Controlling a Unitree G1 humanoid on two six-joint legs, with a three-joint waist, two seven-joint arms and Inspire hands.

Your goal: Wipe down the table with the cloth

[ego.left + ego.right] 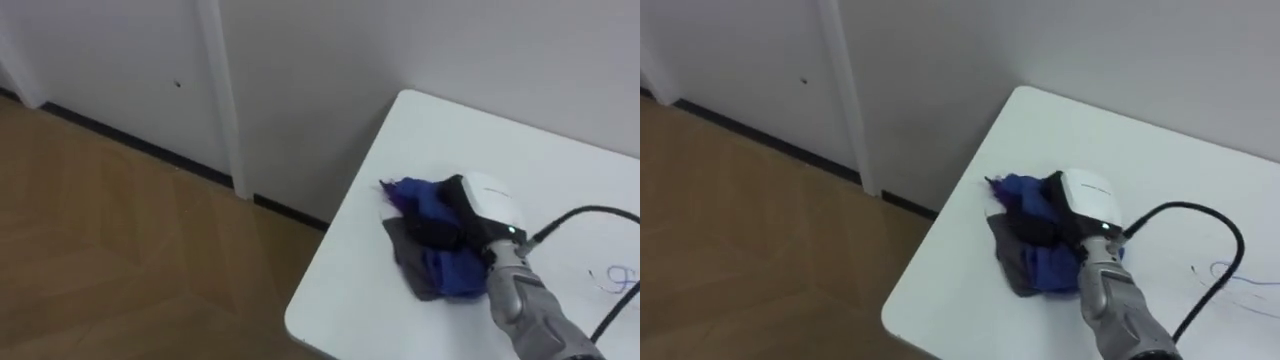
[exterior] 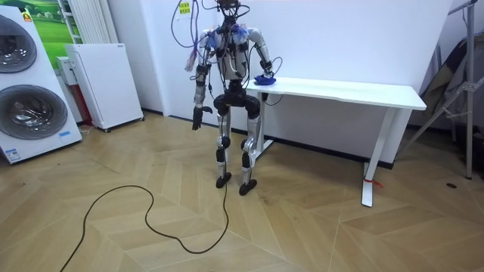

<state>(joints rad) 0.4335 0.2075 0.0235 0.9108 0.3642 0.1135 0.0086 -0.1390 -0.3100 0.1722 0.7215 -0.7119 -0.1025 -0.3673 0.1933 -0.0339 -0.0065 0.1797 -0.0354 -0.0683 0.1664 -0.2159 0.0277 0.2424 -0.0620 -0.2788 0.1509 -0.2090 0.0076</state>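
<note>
A bunched blue and grey cloth (image 1: 425, 200) (image 1: 1025, 200) lies near the left end of the white table (image 1: 450, 130) (image 1: 1060, 120). My right hand (image 1: 488, 205) (image 1: 1090, 200) rests on top of it, white back upward, with its dark fingers dug into the folds. In the room view I stand at the end of the table (image 2: 348, 91) on the room view's left, right arm reaching onto the cloth (image 2: 265, 78). My left hand (image 2: 197, 117) hangs at my side with relaxed fingers, holding nothing.
Faint blue pen marks (image 1: 620, 278) (image 1: 1240, 275) show on the tabletop to my right. The table's rounded corner and left edge lie close to the cloth, over wood floor. A white upright trim (image 1: 225, 100) runs down the wall. Washing machines (image 2: 23, 83) and a white cabinet (image 2: 102, 83) stand well away.
</note>
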